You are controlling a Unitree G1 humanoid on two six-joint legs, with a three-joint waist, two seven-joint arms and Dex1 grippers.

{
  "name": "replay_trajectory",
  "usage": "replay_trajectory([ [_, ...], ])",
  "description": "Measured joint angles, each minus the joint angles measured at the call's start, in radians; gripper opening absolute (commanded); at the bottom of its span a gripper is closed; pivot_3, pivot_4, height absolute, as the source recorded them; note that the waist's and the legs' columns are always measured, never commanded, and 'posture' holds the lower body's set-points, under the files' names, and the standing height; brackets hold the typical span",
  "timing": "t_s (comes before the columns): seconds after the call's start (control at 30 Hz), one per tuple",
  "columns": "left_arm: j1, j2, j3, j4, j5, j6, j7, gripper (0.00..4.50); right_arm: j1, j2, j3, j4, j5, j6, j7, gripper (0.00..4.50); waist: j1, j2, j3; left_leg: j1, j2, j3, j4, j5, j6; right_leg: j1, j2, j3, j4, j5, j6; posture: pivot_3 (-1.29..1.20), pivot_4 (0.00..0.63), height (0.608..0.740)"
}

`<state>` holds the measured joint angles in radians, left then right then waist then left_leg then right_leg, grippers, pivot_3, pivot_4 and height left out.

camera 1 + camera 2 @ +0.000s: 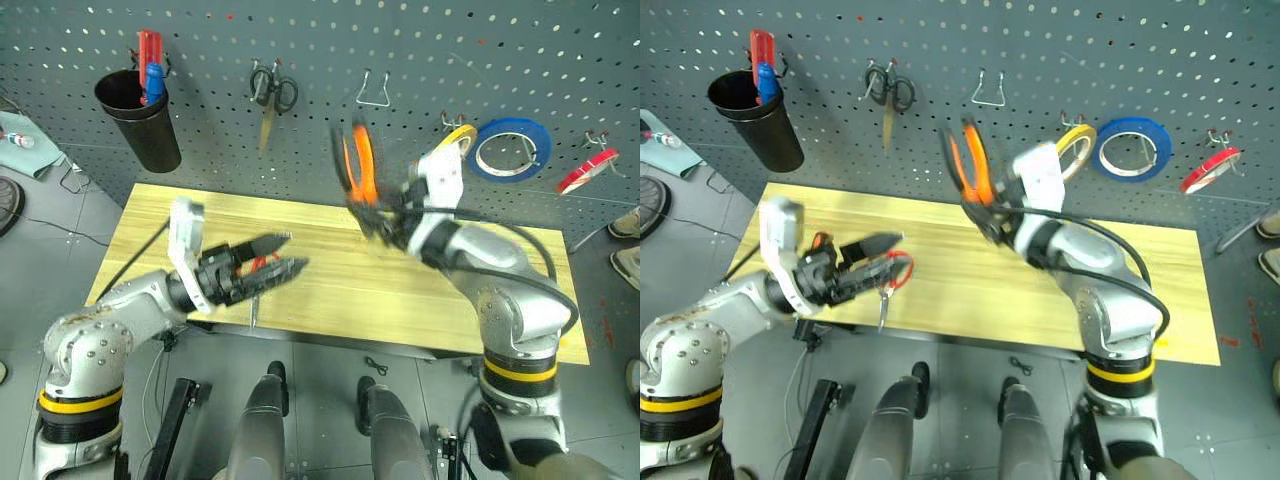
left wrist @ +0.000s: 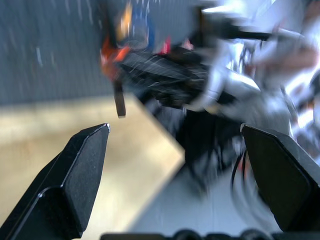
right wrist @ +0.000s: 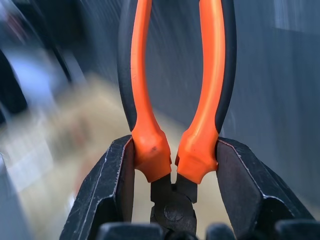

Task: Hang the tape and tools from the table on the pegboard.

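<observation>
R claw point(image 3: 172, 170) is clenched on the pliers point(image 1: 360, 165), both fingers point(image 3: 107, 192) pressing the orange-and-black handles just above the pivot; handles point up, held in the air in front of the pegboard point(image 1: 400, 60), above the far edge of the desk point(image 1: 330, 240). The wrist view is motion-blurred behind the pliers.

L claw point(image 2: 175, 150) is released, fingers spread wide w/ nothing between them, hovering over the near-left part of the desk. Just beside/below it, red-handled scissors point(image 1: 895, 272) lie at the desk's front edge, blades hanging down past the edge; the claw does not touch them.

On the pegboard, L to R:
- black cup point(image 1: 140, 120) w/ red and blue items standing in it
- small black-handled scissors point(image 1: 272, 95) hanging on a hook
- bare wire hook point(image 1: 374, 90), above the raised pliers
- tape point(image 1: 1077, 148), thin yellow-tan ring, on a hook, partly hidden behind the R wrist
- blue roll point(image 1: 513, 148), next to the tape
- red roll point(image 1: 587, 172), far R, seen edge-on

Screwdriver: cannot be made out. An orange-black bit point(image 1: 820, 241) shows by the L wrist; what it is cannot be told.
</observation>
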<state>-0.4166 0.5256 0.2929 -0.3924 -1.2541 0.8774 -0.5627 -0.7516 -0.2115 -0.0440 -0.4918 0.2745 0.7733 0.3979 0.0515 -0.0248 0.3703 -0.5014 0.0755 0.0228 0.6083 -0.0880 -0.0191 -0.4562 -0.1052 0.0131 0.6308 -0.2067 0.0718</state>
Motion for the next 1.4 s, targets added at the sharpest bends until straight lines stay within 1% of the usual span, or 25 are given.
replay_trajectory([
  [0.03,-0.053,-0.044,0.026,0.020,-0.049,-0.024,0.077,4.50,-0.064,0.015,0.007,0.036,-0.043,-0.091,-0.046,2.01,0.008,0.000,0.000,-0.001,-0.001,0.000,0.000,0.002,0.000,0.000,0.000,0.000,-0.001,0.001,0.000,0.15,0.369,0.740],
  [0.07,-0.070,-0.055,0.034,0.023,-0.064,-0.032,0.101,4.50,-0.086,0.019,0.009,0.053,-0.062,-0.124,-0.062,2.01,0.011,0.000,0.000,-0.001,-0.001,0.000,0.000,0.002,0.000,0.000,0.000,0.000,-0.002,0.001,0.000,0.15,0.369,0.740],
  [0.1,-0.092,-0.068,0.044,0.031,-0.086,-0.041,0.144,4.50,-0.117,0.021,0.018,0.105,-0.095,-0.204,-0.090,2.01,0.013,-0.001,0.000,-0.001,-0.001,0.000,0.000,0.002,0.000,0.002,0.000,0.000,-0.003,0.002,0.000,0.16,0.368,0.740],
  [0.17,-0.131,-0.095,0.051,0.057,-0.090,-0.068,0.192,4.50,-0.177,0.032,0.022,0.234,-0.149,-0.333,-0.139,2.01,0.017,-0.001,0.000,-0.002,-0.002,0.000,0.000,0.003,-0.001,0.001,0.000,0.001,-0.003,0.003,0.000,0.16,0.365,0.740],
  [0.2,-0.146,-0.105,0.050,0.071,-0.085,-0.076,0.207,4.50,-0.210,0.033,0.023,0.323,-0.177,-0.414,-0.164,2.01,0.017,-0.001,0.000,-0.002,-0.002,0.000,-0.001,0.004,-0.001,0.001,0.000,0.001,-0.002,0.005,-0.004,0.17,0.365,0.740],
  [0.37,-0.209,-0.134,0.011,0.128,-0.037,-0.115,0.204,4.50,-0.307,0.017,0.018,0.689,-0.262,-0.762,-0.223,2.01,0.017,-0.001,0.000,-0.003,-0.002,0.000,-0.004,0.005,-0.002,-0.001,0.000,0.000,-0.002,0.006,-0.006,0.19,0.364,0.740],
  [0.5,-0.238,-0.146,-0.019,0.146,0.013,-0.143,0.187,4.50,-0.351,0.015,0.012,0.893,-0.282,-0.935,-0.254,2.01,0.017,-0.002,0.000,-0.003,-0.002,0.000,-0.008,0.006,-0.004,-0.002,0.000,0.000,-0.003,0.006,-0.006,0.21,0.371,0.740],
  [0.63,-0.242,-0.154,-0.024,0.167,0.057,-0.161,0.179,4.50,-0.356,0.020,0.012,0.997,-0.302,-1.027,-0.292,2.01,0.017,-0.002,0.000,-0.002,-0.002,0.000,-0.010,0.007,-0.005,-0.003,0.000,0.000,-0.003,0.006,-0.007,0.21,0.372,0.740],
  [0.77,-0.241,-0.158,-0.027,0.168,0.061,-0.159,0.176,4.50,-0.355,0.020,0.017,1.054,-0.341,-1.077,-0.338,2.01,0.018,-0.002,0.000,-0.002,-0.002,0.000,-0.010,0.007,-0.006,-0.003,0.000,0.000,-0.002,0.007,-0.007,0.21,0.377,0.740],
  [0.9,-0.238,-0.157,-0.027,0.167,0.055,-0.154,0.175,4.50,-0.340,0.028,0.016,1.058,-0.338,-1.080,-0.345,2.01,0.017,-0.002,0.000,-0.002,-0.002,0.000,-0.010,0.008,-0.006,-0.002,0.000,0.000,-0.002,0.007,-0.007,0.20,0.378,0.740],
  [1.03,-0.232,-0.157,-0.029,0.166,0.055,-0.151,0.167,4.50,-0.264,0.052,0.014,1.041,-0.324,-1.035,-0.344,2.01,0.017,-0.002,0.000,-0.002,-0.002,0.000,-0.010,0.008,-0.006,-0.002,0.000,0.000,-0.002,0.007,-0.007,0.19,0.378,0.740],
  [1.1,-0.230,-0.158,-0.032,0.166,0.055,-0.150,0.166,4.50,-0.248,0.059,0.014,1.009,-0.308,-1.015,-0.341,3.05,0.017,-0.002,0.000,-0.002,-0.002,-0.001,-0.010,0.008,-0.006,-0.002,0.000,0.000,-0.002,0.007,-0.007,0.19,0.378,0.740],
  [1.23,-0.230,-0.157,-0.034,0.166,0.055,-0.148,0.162,4.50,-0.248,0.033,-0.007,0.978,-0.294,-0.989,-0.338,4.39,0.018,-0.002,0.000,-0.002,-0.002,-0.001,-0.010,0.009,-0.005,-0.002,0.000,-0.001,-0.001,0.007,-0.007,0.18,0.375,0.740],
  [1.33,-0.230,-0.157,-0.035,0.167,0.055,-0.145,0.161,4.50,-0.237,0.014,-0.008,0.942,-0.290,-0.976,-0.311,4.45,0.017,-0.002,0.000,-0.002,-0.002,-0.001,-0.010,0.009,-0.005,-0.002,0.000,-0.001,-0.001,0.007,-0.007,0.18,0.377,0.740],
  [1.4,-0.215,-0.141,-0.040,0.161,0.058,-0.134,0.156,4.50,-0.206,-0.002,-0.006,0.872,-0.282,-0.943,-0.277,4.45,0.017,-0.002,0.000,-0.002,-0.002,-0.001,-0.010,0.009,-0.005,-0.002,0.000,-0.001,-0.001,0.007,-0.007,0.18,0.377,0.740],
])
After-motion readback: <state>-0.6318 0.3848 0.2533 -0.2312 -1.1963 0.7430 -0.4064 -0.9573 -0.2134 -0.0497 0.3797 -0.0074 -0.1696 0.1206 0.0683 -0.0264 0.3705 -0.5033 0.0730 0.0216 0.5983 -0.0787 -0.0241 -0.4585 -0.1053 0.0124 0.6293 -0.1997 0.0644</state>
